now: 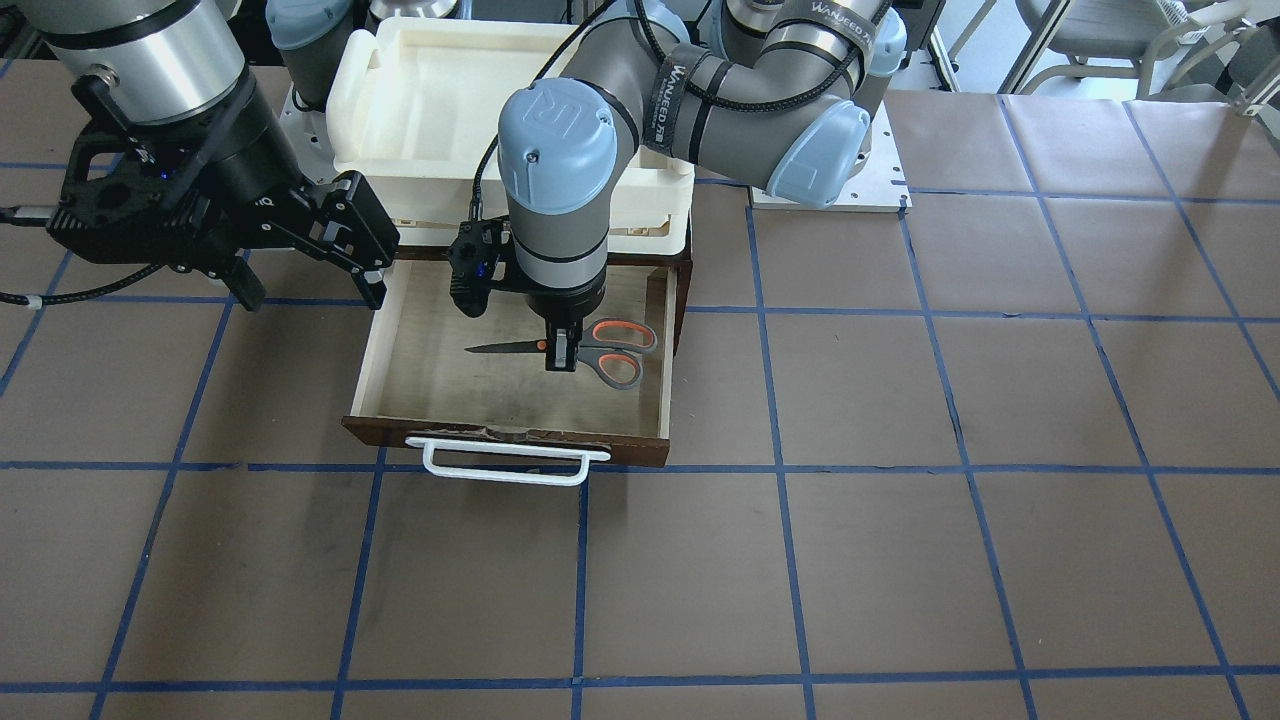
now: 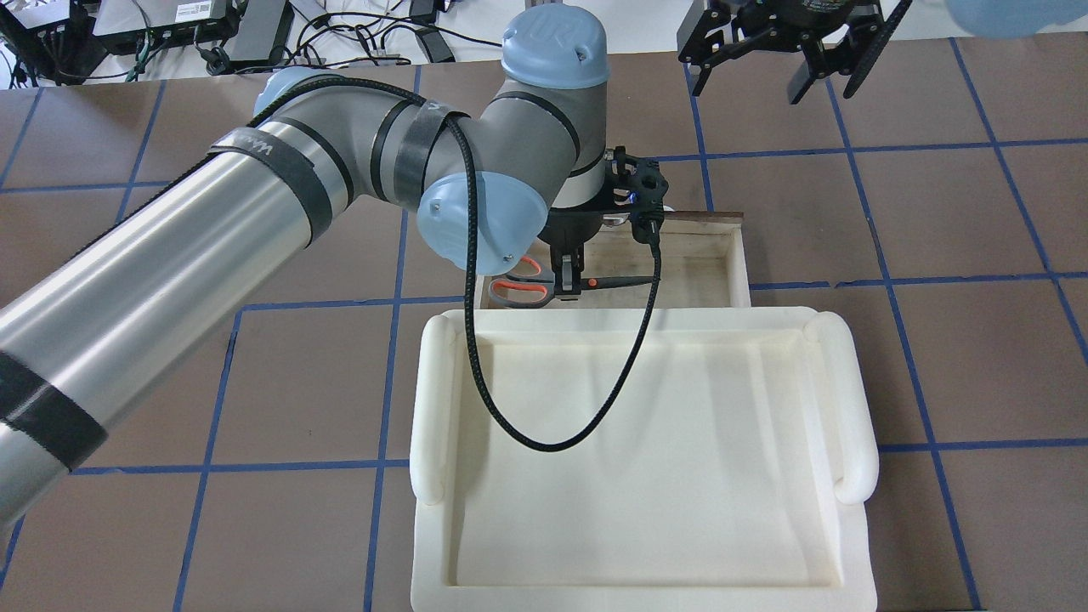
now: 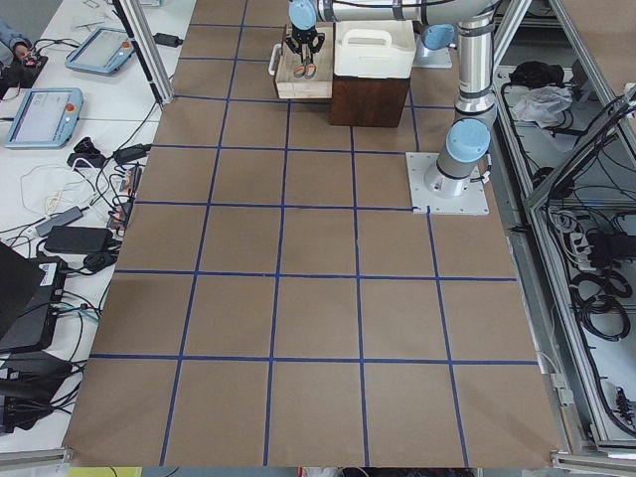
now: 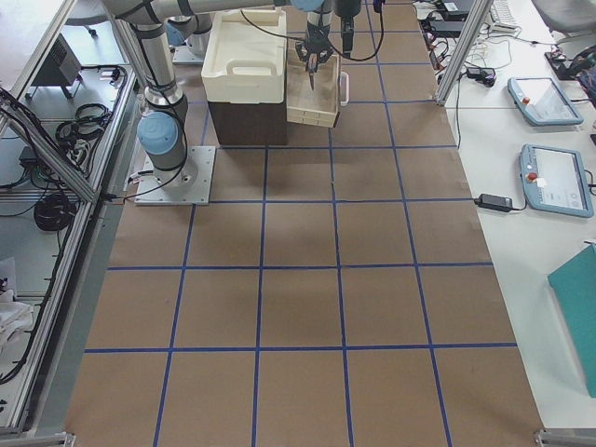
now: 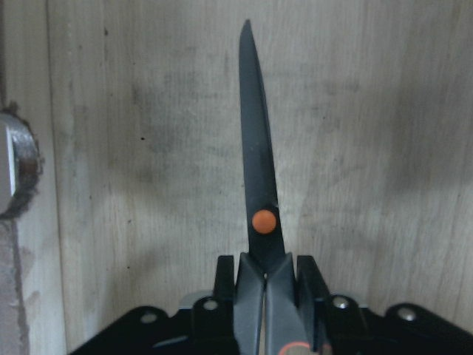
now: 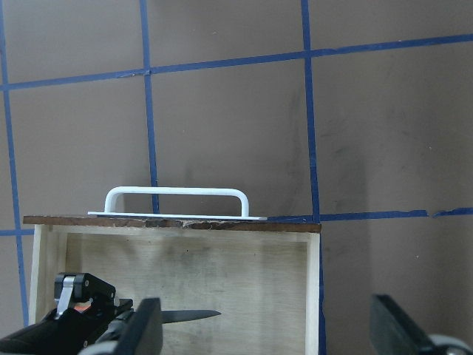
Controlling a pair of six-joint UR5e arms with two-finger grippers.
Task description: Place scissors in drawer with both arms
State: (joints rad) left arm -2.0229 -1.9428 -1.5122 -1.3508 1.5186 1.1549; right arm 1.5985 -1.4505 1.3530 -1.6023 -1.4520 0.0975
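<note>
Left pincer clamps the scissors just behind their pivot inside the drawer; right pincer hangs spread wide, empty.

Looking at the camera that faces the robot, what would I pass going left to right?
The right arm's open tool → scissors, pinched by the left tool → white base plate.

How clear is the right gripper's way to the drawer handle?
Probably yes: the right gripper hangs open beside the drawer, nothing covers the handle, and the left gripper holds the scissors further in.
</note>
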